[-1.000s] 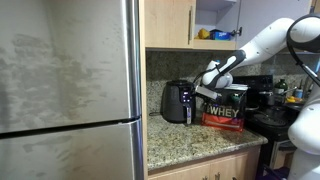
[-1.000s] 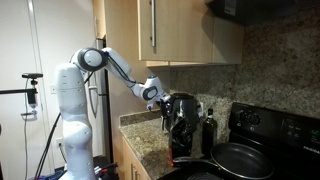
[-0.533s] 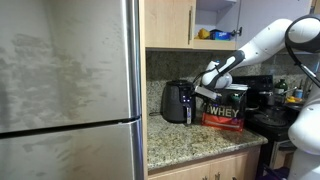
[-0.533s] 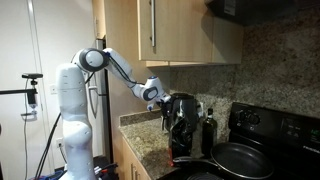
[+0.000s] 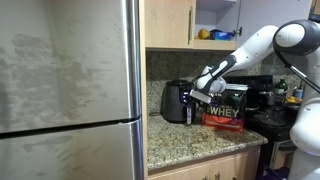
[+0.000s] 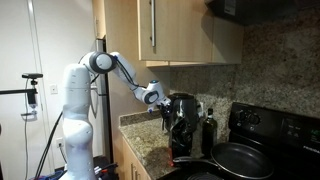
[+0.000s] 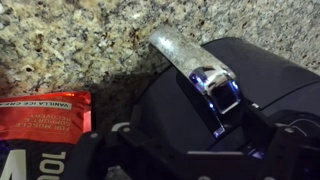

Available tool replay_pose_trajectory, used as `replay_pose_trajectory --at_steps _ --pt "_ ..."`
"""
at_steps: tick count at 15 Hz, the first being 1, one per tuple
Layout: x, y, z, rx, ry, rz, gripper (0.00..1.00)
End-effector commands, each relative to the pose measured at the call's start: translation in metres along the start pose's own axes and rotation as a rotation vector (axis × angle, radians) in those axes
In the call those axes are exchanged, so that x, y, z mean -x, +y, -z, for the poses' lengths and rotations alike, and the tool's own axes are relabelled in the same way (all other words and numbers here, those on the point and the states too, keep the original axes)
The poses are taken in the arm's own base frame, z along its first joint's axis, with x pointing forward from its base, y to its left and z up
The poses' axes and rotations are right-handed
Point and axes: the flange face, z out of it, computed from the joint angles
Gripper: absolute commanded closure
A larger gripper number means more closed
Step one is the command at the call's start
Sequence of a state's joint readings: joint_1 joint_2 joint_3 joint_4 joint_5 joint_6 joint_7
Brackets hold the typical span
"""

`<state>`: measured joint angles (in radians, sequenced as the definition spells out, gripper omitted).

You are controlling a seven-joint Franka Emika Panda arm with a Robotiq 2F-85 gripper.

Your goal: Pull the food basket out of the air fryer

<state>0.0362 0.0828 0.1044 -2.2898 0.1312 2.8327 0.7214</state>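
Observation:
The air fryer [image 5: 176, 100] is a small black egg-shaped appliance on the granite counter, and it shows in both exterior views [image 6: 184, 108]. Its food basket [image 5: 185, 112] sits closed in the lower front. In the wrist view the basket's silvery handle [image 7: 190, 55] sticks out of the glossy black body [image 7: 260, 90] towards the counter. My gripper [image 5: 197, 96] is right at the fryer's front, at handle height [image 6: 162, 101]. In the wrist view its dark fingers [image 7: 195, 152] look spread either side of the handle's base, open. Whether they touch the handle is unclear.
A black-and-red WHEY bag [image 5: 227, 106] stands close beside the fryer and shows in the wrist view [image 7: 40, 115]. A steel fridge [image 5: 70, 90] fills one side. A stove with a pan [image 6: 240, 158] and a dark bottle [image 6: 209, 128] are nearby. Cabinets hang overhead.
My arm has lowered a little and the gripper has moved slightly closer to the fryer's front. The fryer and basket have not moved.

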Motion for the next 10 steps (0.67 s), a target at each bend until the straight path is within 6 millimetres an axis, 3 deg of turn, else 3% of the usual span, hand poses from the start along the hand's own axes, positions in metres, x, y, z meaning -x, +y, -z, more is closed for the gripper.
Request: replay_pose_trajectory --at_steps 1,4,7,9,10 --pt "-0.006 0.01 0.014 -0.002 0.053 -0.031 0.0" --pt "0.003 0.021 0.038 0.01 0.049 -0.038 0.0" --pt "0.011 0.032 0.075 -0.013 0.063 -0.043 0.0" --pt "0.009 0.034 0.088 -0.018 0.077 -0.056 0.0" --pt "-0.007 0.025 0.084 -0.03 0.048 -0.055 0.0"
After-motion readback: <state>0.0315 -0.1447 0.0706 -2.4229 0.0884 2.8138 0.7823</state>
